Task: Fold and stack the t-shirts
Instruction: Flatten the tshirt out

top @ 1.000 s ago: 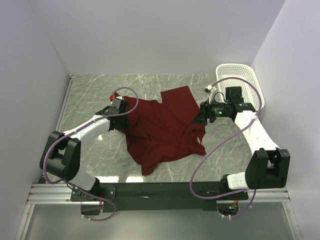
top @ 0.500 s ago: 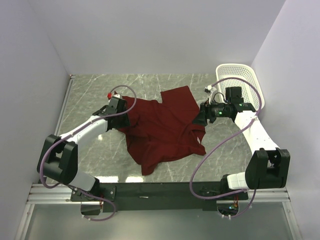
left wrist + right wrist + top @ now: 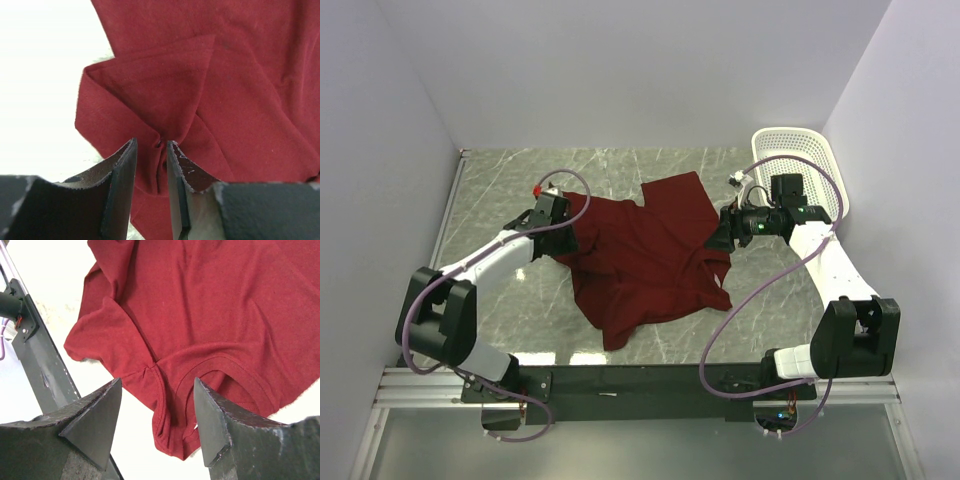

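From above, one dark red shirt lies crumpled in the middle of the grey stone worktop. One white basket stands in the far right corner, apart from the shirt and just behind the right arm. Three pale walls stand close around the worktop. There are two arms, and each has one purple cable looping off it. The left tool is down at the shirt's left edge. The right tool is at the shirt's right edge, between the shirt and the basket. One black rail runs along the near edge. In the left wrist view, the left tool has its two fingers close together, with a fold of the shirt showing between them, not yet pinched. The cloth bunches up right at the tips. The worktop shows bright white on the left. In the right wrist view, the right tool has its two fingers wide apart and holds nothing. The shirt lies under it, with one round neck band just below the gap. The rail shows dark at the left, beside the shirt's edge.
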Available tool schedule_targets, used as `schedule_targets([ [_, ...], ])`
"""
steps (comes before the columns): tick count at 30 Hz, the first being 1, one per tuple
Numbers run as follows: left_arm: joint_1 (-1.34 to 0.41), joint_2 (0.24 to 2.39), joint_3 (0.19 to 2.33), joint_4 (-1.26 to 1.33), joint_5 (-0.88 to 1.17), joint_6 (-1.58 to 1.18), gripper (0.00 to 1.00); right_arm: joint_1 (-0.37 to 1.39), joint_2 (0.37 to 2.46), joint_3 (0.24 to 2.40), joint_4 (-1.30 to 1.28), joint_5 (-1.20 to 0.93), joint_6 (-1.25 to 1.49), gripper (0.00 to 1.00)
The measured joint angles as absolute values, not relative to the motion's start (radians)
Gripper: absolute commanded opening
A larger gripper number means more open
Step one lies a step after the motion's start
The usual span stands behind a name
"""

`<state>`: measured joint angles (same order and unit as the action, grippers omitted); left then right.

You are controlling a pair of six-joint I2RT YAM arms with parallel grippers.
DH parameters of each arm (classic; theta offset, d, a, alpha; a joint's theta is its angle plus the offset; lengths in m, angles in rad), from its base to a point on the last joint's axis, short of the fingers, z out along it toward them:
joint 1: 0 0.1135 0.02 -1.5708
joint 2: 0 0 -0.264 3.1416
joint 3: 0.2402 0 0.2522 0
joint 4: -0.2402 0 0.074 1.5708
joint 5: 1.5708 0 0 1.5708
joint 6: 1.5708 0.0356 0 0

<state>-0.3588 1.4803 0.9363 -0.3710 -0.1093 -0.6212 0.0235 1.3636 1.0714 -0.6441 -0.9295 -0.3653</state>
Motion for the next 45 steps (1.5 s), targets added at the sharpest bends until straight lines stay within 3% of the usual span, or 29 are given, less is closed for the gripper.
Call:
schedule_targets([
  [2, -0.359, 1.494, 0.936, -0.366, -0.099, -0.621, 0.35, 0.023, 1.364, 1.071, -0.644, -0.929, -0.365, 0.66],
  [5, -0.359, 1.516, 0.936, -0.364, -0.093, -0.621, 0.26, 0.023, 1.364, 1.071, -0.645, -0.929, -0.365, 0.66],
  [9, -0.359, 1.523, 0.936, -0.364, -0.101, -0.617, 0.01, 0.023, 1.364, 1.071, -0.645, -0.93, -0.366, 0.66],
  [18, -0.359, 1.35, 0.877, -0.407, -0.142, -0.659, 0.01, 0.023, 1.364, 1.071, -0.651, -0.933, -0.373, 0.66],
  [31, -0.356, 0.413, 0.823, -0.989, -0.354, -1.339, 0.01, 0.023, 1.364, 1.071, -0.659, -0.948, -0.381, 0.66],
  [38, -0.357, 0.389, 0.89, -1.22, -0.465, -1.483, 0.0, 0.047, 1.393, 1.119, -0.841, -1.005, -0.6, 0.66],
  [45, -0.357, 0.314, 1.052, -1.32, -0.547, -1.509, 0.01, 0.267, 1.417, 1.122, -1.127, -0.999, -1.056, 0.69],
])
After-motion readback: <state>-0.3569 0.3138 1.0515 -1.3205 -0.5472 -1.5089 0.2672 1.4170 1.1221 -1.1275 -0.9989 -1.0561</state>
